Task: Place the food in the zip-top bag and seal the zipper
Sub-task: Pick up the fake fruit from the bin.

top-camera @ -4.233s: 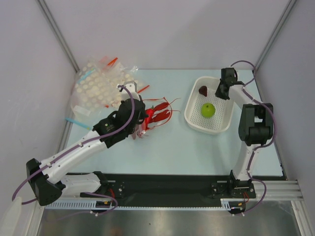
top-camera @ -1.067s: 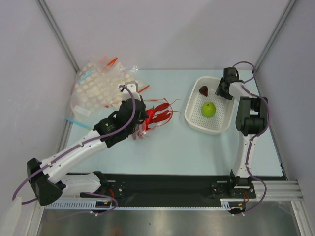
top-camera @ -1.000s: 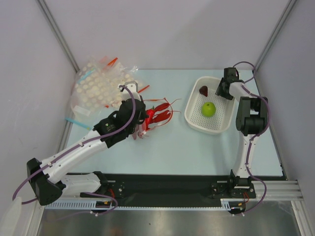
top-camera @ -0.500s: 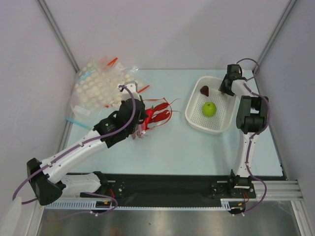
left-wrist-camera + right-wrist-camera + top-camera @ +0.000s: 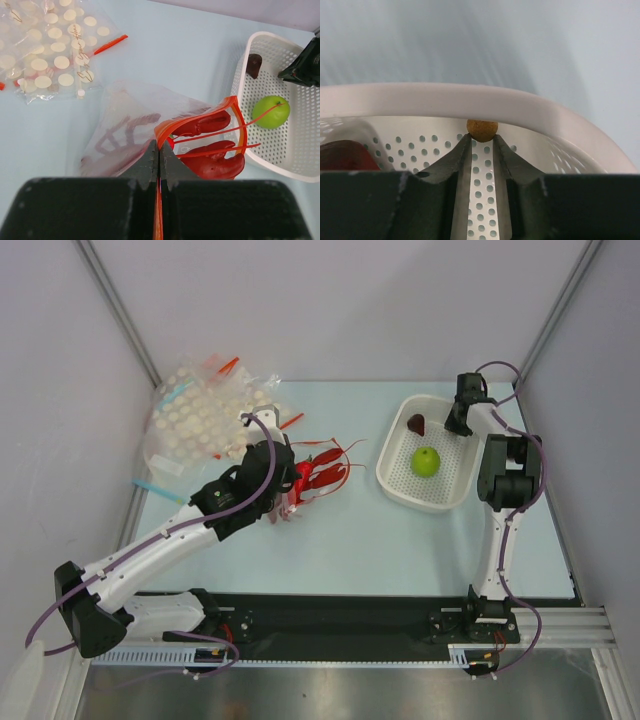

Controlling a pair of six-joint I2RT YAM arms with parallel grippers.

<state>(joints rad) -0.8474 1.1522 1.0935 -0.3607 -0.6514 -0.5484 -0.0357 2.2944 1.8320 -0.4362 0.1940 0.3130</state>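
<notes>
Clamping fully together, the left jaws are pinching the zipper [image 5: 239,122] of the clear bag [image 5: 117,107], with the red strip running between the two closed fingers. Beyond them the strip is looping open around the mouth of the bag. The lobster [image 5: 215,166] is lying inside: its tail and legs are showing through the crinkly plastic, while its claws are sitting right at the mouth and its thin red feelers are poking out toward the basket [image 5: 240,85]. The bag is resting on the tabletop [image 5: 330,540], near a heap of dotted bags [image 5: 45,55].

The right jaws are standing narrow, with a slim gap between them, down inside the white basket by its far rim. Their tips are meeting a small tan ball [image 5: 482,129] lying against the basket wall; whether they are actually gripping it, I cannot tell. A green fruit [image 5: 270,111] and a dark brown piece [image 5: 254,64] are also lying in the basket, apart from each other.
</notes>
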